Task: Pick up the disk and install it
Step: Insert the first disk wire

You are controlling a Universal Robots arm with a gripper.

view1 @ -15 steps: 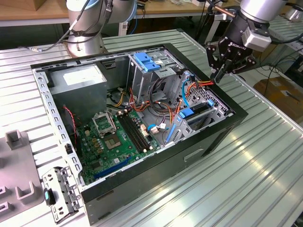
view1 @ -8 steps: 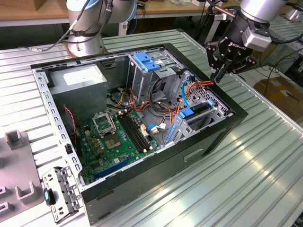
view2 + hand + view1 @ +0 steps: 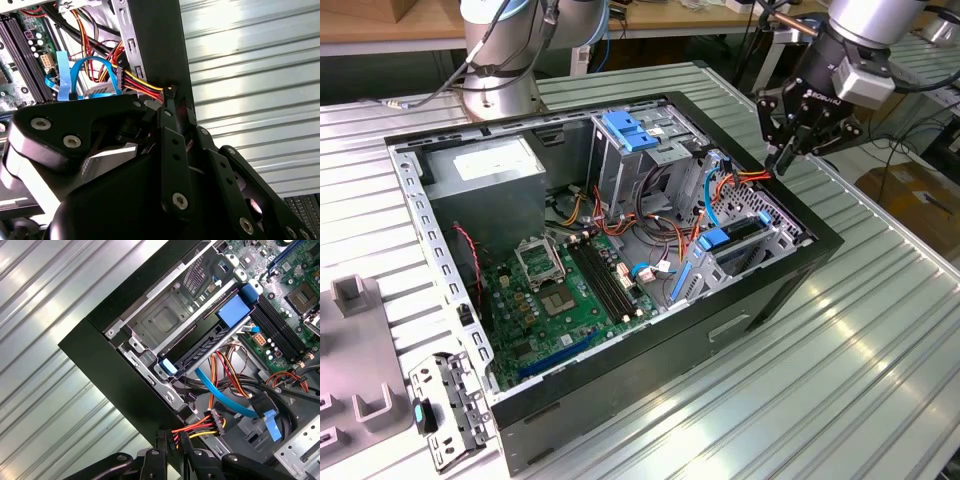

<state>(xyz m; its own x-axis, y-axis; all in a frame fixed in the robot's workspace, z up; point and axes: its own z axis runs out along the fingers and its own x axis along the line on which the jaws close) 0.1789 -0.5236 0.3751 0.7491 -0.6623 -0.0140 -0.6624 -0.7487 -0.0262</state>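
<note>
Fingertips of the gripper (image 3: 782, 160) look pressed close together, wires visibly between them, poised at the black rim of the computer case (image 3: 820, 250) around the red-yellow-black power cable bundle (image 3: 200, 427); in the first wrist view the tips (image 3: 172, 442) sit just by that cable's black connector (image 3: 213, 416). The disk (image 3: 210, 342), dark with blue carrier rails, lies seated in the lower drive bay (image 3: 165, 322) near the case's front corner, apart from the gripper, so it appears already installed. One risk, as a judgement: the tips have wiring between them, so a sideways drift could snag the bundle or tug its connector loose; a downward push could strike the case rim. Counted: one arm, one gripper, one disk, one motherboard (image 3: 570, 290), one tall grey cage (image 3: 630, 160) with a blue latch plate (image 3: 632, 130).
</note>
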